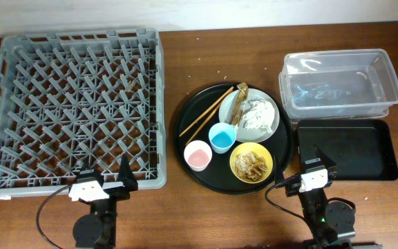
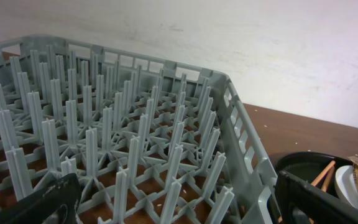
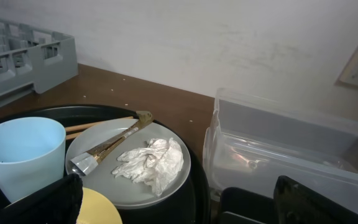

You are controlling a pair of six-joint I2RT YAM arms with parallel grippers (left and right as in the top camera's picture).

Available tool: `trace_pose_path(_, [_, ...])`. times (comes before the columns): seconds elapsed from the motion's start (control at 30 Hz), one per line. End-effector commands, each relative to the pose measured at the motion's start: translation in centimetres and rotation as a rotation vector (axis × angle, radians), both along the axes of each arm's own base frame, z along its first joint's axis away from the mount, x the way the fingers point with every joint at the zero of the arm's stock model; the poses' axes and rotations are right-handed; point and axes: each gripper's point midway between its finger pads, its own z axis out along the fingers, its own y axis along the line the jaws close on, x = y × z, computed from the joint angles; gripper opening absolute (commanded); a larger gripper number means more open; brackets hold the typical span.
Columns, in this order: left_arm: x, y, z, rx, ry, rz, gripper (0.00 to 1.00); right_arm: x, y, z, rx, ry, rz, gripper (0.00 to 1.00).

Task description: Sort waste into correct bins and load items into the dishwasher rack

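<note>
Overhead, the crumpled white napkin (image 1: pixel 258 114) lies on the plate (image 1: pixel 271 101) ahead and left of the right gripper (image 1: pixel 315 169), which is much nearer to it than the left gripper (image 1: pixel 106 183) by the dishwasher rack (image 1: pixel 74 104). In the left wrist view the fingers (image 2: pixel 42 199) stand wide apart and empty, facing mostly the rack. In the right wrist view the fingers (image 3: pixel 319 199) are also wide and empty; the brown-gold wrapper (image 3: pixel 114 142) beside the napkin runs diagonally away to the right.
</note>
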Motion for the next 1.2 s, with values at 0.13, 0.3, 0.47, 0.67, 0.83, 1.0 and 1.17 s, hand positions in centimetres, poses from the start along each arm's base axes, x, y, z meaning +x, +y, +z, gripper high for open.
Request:
trace_pose_path(0.13, [0.1, -0.1, -0.3, 0.016, 0.009, -0.01, 0.99, 0.0, -0.1, -0.3, -0.003, 0.005, -0.004, 0.98])
trace_pose_path(0.3, [0.1, -0.1, -0.3, 0.016, 0.009, -0.01, 0.99, 0.0, -0.1, -0.3, -0.003, 0.006, -0.004, 0.99])
trace_pose_path(0.47, [0.1, -0.1, -0.3, 0.016, 0.009, -0.01, 0.99, 0.0, -0.1, -0.3, -0.003, 0.005, -0.004, 0.98])
trace_pose_path(0.67, [0.1, -0.5, 0.7, 0.011, -0.032, -0.031, 0.99, -0.5, 2.5, 0.6, 0.018, -0.029, 0.154, 0.98])
trace_pose_path(0.83, [-1.2, -2.5, 11.1, 0.003, -0.285, -0.155, 0.99, -2.3, 3.3, 9.8, 0.21, -0.152, 0.216, 0.98])
trace_pose_path(1.0, [2.9, -4.8, 15.7, 0.037, 0.105, -0.274, 0.99, 0.1, 4.1, 14.4, 0.243, 0.171, 0.213, 0.98])
trace_pose_path(1.17, [9.7, -8.5, 12.4, -0.046, 0.582, -0.449, 0.99, 5.6, 8.9, 16.7, 0.315, 0.553, 0.424, 0.98])
